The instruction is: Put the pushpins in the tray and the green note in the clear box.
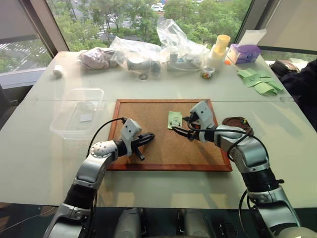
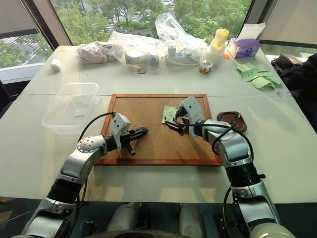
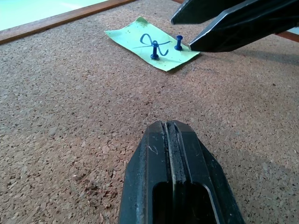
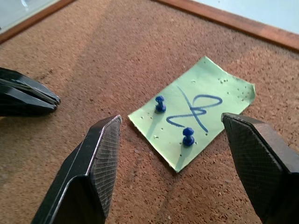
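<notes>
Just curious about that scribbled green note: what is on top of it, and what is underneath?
Two blue pushpins stand in the green note, pinning it to the cork board. Their points and the cork beneath are covered.

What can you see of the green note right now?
The green note is a small pale-green paper square with a blue scribble and many tiny pinholes. It lies flat on the cork board, one corner slightly curled, held by two blue pushpins standing upright in it. The right gripper is open around its near edge, not touching.
</notes>
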Action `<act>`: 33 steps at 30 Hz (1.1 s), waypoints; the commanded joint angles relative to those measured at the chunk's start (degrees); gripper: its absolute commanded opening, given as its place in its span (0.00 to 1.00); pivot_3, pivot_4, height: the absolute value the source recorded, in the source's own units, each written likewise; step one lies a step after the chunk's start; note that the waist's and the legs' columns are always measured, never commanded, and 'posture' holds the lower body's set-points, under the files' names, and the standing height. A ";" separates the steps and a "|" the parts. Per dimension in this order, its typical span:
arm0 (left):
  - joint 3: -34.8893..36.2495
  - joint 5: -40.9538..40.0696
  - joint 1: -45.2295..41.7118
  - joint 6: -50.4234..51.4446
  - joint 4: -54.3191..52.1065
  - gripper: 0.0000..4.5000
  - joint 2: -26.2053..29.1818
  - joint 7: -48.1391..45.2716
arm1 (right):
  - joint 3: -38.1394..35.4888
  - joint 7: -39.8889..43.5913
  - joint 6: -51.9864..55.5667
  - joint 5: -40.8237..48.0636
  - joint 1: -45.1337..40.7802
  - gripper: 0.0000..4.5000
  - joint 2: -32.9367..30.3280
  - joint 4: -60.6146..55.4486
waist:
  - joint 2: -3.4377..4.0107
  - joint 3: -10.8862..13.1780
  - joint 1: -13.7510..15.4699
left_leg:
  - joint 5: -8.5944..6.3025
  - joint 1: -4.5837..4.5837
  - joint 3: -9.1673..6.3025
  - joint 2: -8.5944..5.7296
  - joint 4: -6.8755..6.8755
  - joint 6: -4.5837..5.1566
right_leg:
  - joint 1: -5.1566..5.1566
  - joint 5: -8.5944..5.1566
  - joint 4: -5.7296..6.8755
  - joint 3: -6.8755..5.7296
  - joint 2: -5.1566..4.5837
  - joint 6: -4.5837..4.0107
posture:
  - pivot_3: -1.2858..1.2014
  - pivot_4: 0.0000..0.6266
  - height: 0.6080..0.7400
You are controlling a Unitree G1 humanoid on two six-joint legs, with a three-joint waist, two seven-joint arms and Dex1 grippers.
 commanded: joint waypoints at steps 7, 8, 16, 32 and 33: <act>-0.14 0.95 2.44 1.52 0.84 0.00 0.59 1.27 | -0.25 0.98 -4.06 -2.09 -2.33 0.38 1.17 2.53 | 0.00 0.00 -0.13 | 0.00 0.00 0.01 0.02 -0.02 -0.01 | -0.03 0.00 0.00 0.00 0.02 0.00 | 0.52 0.24 1.00; -0.12 0.92 2.49 1.59 0.77 0.00 0.61 1.31 | -0.14 1.04 -4.25 -2.33 -2.36 0.38 1.34 2.90 | 0.00 0.00 -0.13 | 0.00 0.00 0.02 0.03 -0.03 -0.01 | -0.03 0.00 0.00 0.00 0.02 0.00 | 0.52 0.24 1.00; -0.01 0.88 2.25 1.65 0.88 0.00 0.75 1.48 | 0.86 2.16 -5.19 -3.90 -1.96 0.20 1.61 4.61 | 0.00 0.00 -0.16 | 0.01 0.00 0.03 0.03 -0.05 -0.01 | -0.05 0.00 -0.01 0.00 0.02 0.00 | 0.52 0.24 1.00; -1.23 1.41 1.99 1.57 2.47 0.00 0.42 1.27 | -12.09 -1.56 5.67 3.15 -2.28 0.01 -1.69 -11.35 | 0.00 0.01 0.15 | 0.01 -0.16 0.01 0.03 -0.05 -0.01 | -0.18 0.00 -0.03 0.00 -0.03 0.00 | 0.52 0.24 1.00; -1.34 1.45 2.02 1.46 2.62 0.00 0.42 1.26 | -13.65 -1.93 6.75 3.78 -2.01 0.01 -2.45 -12.29 | 0.00 0.00 0.13 | 0.00 -0.15 0.01 0.02 -0.05 -0.01 | -0.17 0.00 -0.04 0.00 -0.04 0.00 | 0.52 0.24 1.00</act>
